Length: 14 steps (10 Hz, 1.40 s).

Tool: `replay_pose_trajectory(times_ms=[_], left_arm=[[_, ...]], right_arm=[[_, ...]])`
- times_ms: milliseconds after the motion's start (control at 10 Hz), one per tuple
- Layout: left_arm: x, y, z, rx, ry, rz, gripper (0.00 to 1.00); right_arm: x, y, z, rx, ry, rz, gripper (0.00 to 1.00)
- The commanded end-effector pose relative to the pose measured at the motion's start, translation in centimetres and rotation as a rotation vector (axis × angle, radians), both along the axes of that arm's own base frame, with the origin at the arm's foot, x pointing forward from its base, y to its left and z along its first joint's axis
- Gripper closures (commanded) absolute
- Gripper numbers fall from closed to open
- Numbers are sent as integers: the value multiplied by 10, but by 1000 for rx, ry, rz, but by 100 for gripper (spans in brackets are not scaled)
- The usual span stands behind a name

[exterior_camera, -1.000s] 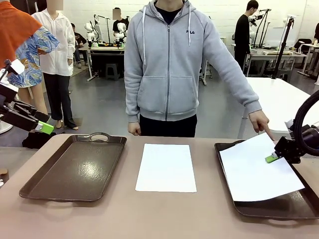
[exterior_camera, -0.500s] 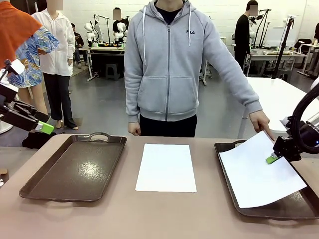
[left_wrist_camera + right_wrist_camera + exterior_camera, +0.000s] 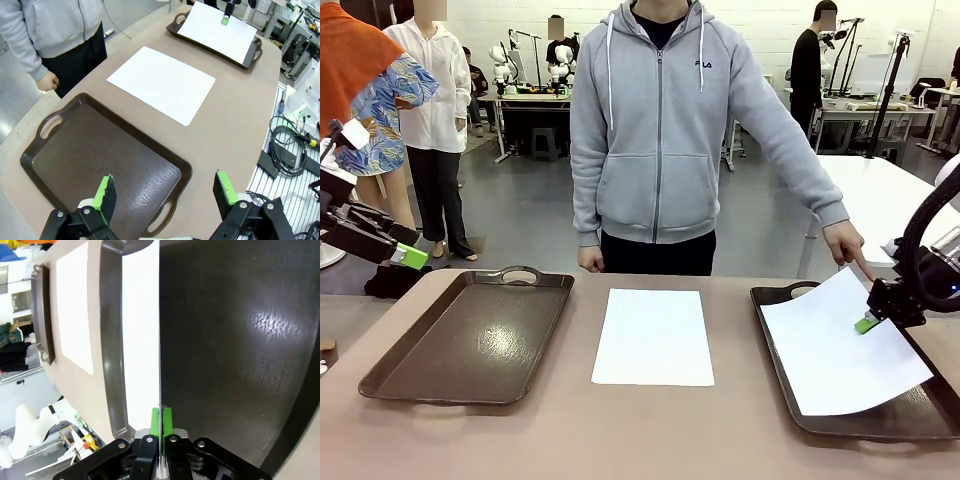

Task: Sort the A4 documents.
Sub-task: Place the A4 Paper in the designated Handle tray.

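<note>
While the right gripper (image 3: 865,322) is clamped shut on the far right edge of one sheet of paper (image 3: 840,345), the step in hand looks like placing that sheet in the right tray (image 3: 860,428). The sheet hangs tilted, its gripped edge lifted and its near part lying over the tray floor; the right wrist view shows it edge-on between the green pads, above the dark tray. A second sheet (image 3: 653,337) lies flat on the table (image 3: 650,430), between the two trays and touching neither. The left tray (image 3: 470,345) holds nothing. The left gripper (image 3: 164,182) hovers with its jaws wide apart over the near end of that tray, holding nothing. A person stands at the far side; the person's hand (image 3: 842,240) points down at the far corner of the held sheet, very near the right gripper. The next move probably calls for lowering the sheet flat into the tray and letting go, then fetching the middle sheet. The pointing finger is the one thing close to the path, and thin paper lying flat on the table may be hard to pinch.
</note>
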<state>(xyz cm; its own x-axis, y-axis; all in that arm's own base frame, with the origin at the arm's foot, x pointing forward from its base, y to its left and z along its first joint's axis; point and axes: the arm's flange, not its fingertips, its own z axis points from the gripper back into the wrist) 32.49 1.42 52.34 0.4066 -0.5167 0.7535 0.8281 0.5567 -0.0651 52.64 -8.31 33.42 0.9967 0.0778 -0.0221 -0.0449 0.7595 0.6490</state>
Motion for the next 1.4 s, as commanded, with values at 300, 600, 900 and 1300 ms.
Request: replay_pose_trajectory(times_ms=[300, 600, 900, 1300], left_arm=[[2, 2, -1, -13, -13, -22, 0], [2, 2, -1, -13, -13, -22, 0], [2, 2, -1, -13, -13, -22, 0], [2, 2, -1, -13, -13, -22, 0]], right_arm=[[3, 5, -10, -118, -5, -33, 99], [5, 7, -9, -167, 24, 12, 97], [6, 9, -6, -186, 25, 20, 71], [3, 7, -1, -232, 2, 6, 33]])
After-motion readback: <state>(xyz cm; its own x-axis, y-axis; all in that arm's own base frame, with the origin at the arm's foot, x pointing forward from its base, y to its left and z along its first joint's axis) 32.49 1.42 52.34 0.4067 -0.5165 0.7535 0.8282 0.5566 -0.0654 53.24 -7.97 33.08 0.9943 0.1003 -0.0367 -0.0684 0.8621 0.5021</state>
